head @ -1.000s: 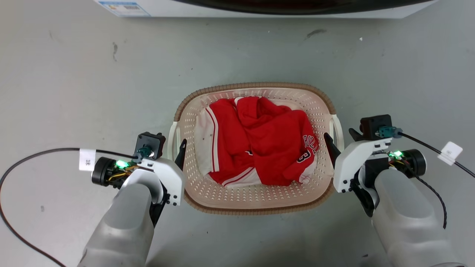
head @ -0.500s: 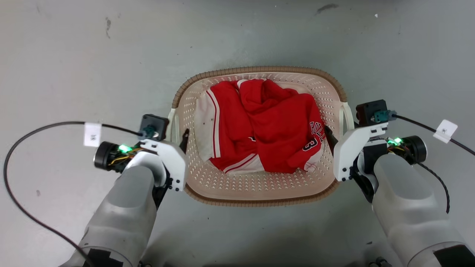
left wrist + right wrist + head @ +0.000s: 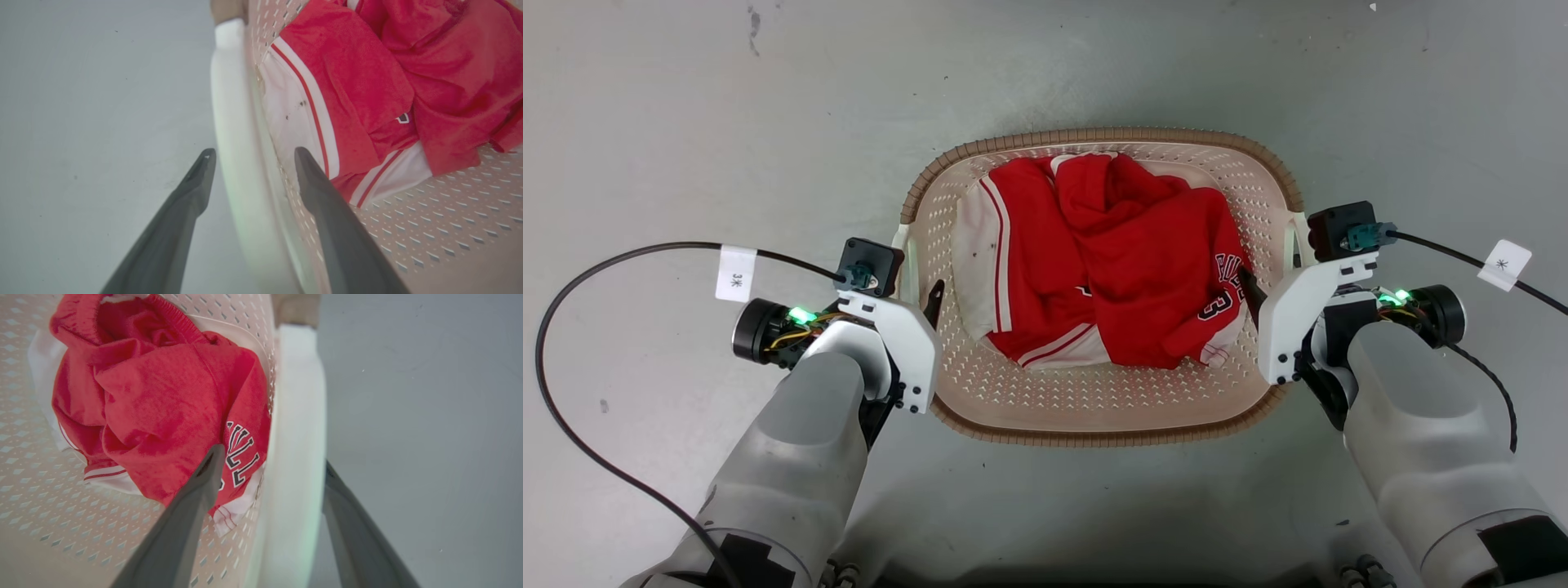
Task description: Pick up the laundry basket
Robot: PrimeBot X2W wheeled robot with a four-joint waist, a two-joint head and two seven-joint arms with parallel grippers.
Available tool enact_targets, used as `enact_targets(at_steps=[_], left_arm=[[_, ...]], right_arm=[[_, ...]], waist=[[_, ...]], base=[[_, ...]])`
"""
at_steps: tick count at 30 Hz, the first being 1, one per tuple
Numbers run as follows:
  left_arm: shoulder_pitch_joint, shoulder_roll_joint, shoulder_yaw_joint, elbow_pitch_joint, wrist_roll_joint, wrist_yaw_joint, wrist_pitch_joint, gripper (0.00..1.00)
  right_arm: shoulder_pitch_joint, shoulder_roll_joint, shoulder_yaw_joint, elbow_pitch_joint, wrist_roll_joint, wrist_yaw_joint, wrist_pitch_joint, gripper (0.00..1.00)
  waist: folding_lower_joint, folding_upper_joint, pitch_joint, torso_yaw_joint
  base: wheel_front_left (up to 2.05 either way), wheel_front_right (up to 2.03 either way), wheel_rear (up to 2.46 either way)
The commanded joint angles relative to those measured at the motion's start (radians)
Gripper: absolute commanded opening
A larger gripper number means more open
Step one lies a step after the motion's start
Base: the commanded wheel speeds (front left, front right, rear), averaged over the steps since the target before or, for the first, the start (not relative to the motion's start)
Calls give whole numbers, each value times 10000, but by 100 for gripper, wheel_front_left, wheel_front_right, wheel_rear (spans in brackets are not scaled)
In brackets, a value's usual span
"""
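The laundry basket (image 3: 1094, 135), cream-pink with a brown woven rim, stands on the grey floor and holds a red and white jersey (image 3: 1111, 261). My left gripper (image 3: 915, 286) is open and straddles the basket's white left handle (image 3: 231, 122): one finger is outside and one inside the perforated wall. My right gripper (image 3: 1270, 282) is open astride the white right handle (image 3: 298, 416). Its inner finger hangs over the jersey, with a gap to the handle. In the wrist views, the left gripper (image 3: 253, 154) and right gripper (image 3: 271, 457) each have a handle between their fingers.
A black cable (image 3: 605, 261) with a white tag loops over the floor at my left. Another tagged cable (image 3: 1462, 257) runs off to the right. Bare grey floor (image 3: 727, 122) surrounds the basket.
The head camera has shifted, so the white appliance edge at the top has left the picture. Both grippers have moved down, over the handles.
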Motion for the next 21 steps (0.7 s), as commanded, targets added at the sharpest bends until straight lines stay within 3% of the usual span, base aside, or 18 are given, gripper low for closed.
enact_targets(at_steps=[1, 7, 8, 9, 10, 11, 21], left_arm=[[-100, 43, -164, -28, -154, -8, -15, 100], [-121, 77, -663, -78, -627, -9, -16, 100], [-107, 59, -736, -96, -734, -9, 27, 74], [-98, 51, -830, -115, -821, -9, 55, 18], [-86, 44, -933, -148, -906, -9, 96, 0], [-74, 44, -1048, -185, -997, -9, 126, 0], [113, 341, -2068, -434, -1831, 1, 278, 0]], right_arm=[[-182, -2, 16, 64, 78, -3, -46, 100], [-285, -2, 88, 211, 138, -3, -98, 100], [-292, -2, 101, 233, 156, -3, -89, 98], [-298, -2, 116, 254, 169, -3, -80, 44], [-302, -2, 142, 265, 179, -3, -59, 10], [-302, -2, 185, 277, 188, -3, -29, 0], [-269, -19, 317, 409, 296, -1, 49, 0]], waist=[[-1, 0, 25, 20], [-1, 0, 58, 68], [-1, 0, 59, 76], [-1, 0, 59, 86], [-1, 0, 61, 94], [-1, 0, 61, 105], [-1, 0, -129, 79]], base=[[0, 0, 0], [0, 0, 0], [0, 0, 0], [0, 0, 0], [0, 0, 0], [0, 0, 0], [0, 0, 0]])
